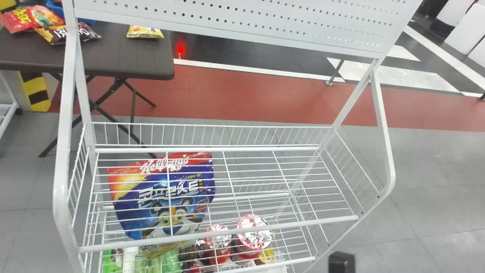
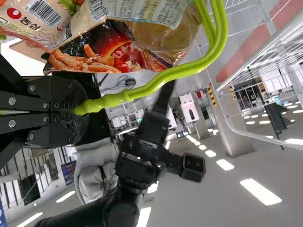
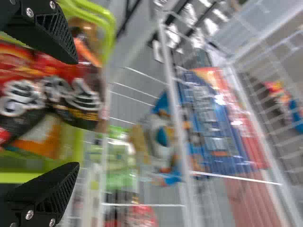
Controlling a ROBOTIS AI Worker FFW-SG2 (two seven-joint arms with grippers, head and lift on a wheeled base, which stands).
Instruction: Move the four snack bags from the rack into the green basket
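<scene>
Glossy snack bags (image 3: 66, 94), some red and black, one with a clear window (image 2: 163, 35), fill a green basket (image 3: 110, 33), its curved handle (image 2: 142, 92) clenched in the robot's left gripper (image 2: 71, 111). The right gripper (image 1: 341, 262) is at the head view's bottom edge, released, its fingers (image 3: 52, 189) spread near the bags. A blue-and-red cereal bag (image 1: 189, 189) shows through the wires of a white rack (image 1: 62, 151). Behind, packets (image 1: 146, 32) lie on a dark folding table (image 1: 121, 57); the floor (image 1: 227, 94) is grey and red.
</scene>
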